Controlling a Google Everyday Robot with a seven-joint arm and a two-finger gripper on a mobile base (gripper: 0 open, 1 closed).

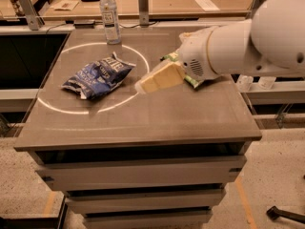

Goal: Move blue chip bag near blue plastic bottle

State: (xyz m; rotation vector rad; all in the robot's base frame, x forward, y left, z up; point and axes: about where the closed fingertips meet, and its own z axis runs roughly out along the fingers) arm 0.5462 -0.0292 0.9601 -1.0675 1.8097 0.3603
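Starting at the left, the blue bag (97, 75) lay crumpled on the desk (190, 118), white lettering up and silvery edges showing. It sat inside a thin white ring (66, 111) marked on the top. Behind it, at the back edge, the bottle (110, 15) stood upright, white cap on and label facing the camera. Bag and bottle were near each other but there was a gap between them, no contact.

Moving right, and here was the action: the end effector (145, 84), a pale cream wedge, pointed leftward and down toward the bag. Its tip was just beside the bag's right edge, over the ring's right arc. It was not touching the foil. It was fully parted, though it read as one solid wedge. Nothing showed in its hold.

Right behind it, a green bag (167, 57) peeked out, mostly covered by the arm. The bulky white arm (248, 42) came in from the right edge and filled the upper right of the view.

Below the desk top ran stacked drawer fronts (138, 173). Beyond the desk, a wooden bench (167, 4) carried a few sheets of paper.
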